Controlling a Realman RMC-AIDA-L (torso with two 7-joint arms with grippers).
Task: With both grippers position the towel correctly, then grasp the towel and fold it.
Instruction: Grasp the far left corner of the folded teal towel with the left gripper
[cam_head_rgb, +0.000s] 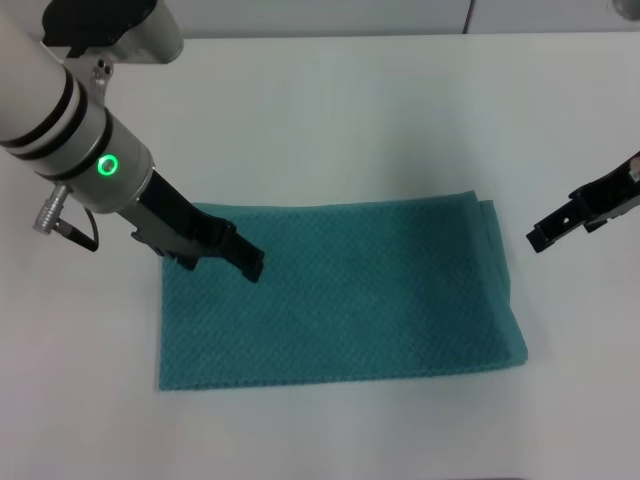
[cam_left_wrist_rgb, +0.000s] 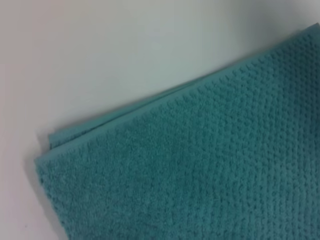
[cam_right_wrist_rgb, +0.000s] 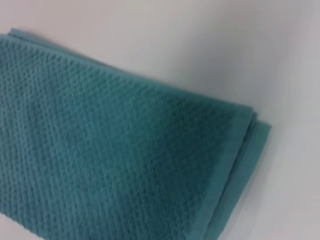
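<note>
Folded teal towel (cam_head_rgb: 350, 300) lies flat on a white desk (cam_head_rgb: 330, 110). Left tool (cam_head_rgb: 245, 262) hovers open over its far-left corner; right tool (cam_head_rgb: 545, 235), grip state unclear, sits beyond its right edge.

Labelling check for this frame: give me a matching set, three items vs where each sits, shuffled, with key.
Items:
1. left gripper
2. right gripper
3. towel

Places:
A. flat on the white table, already doubled into layers
B. off the cloth, beyond its right edge
C. over the cloth near its far left corner

Pairs: 1-C, 2-B, 3-A
</note>
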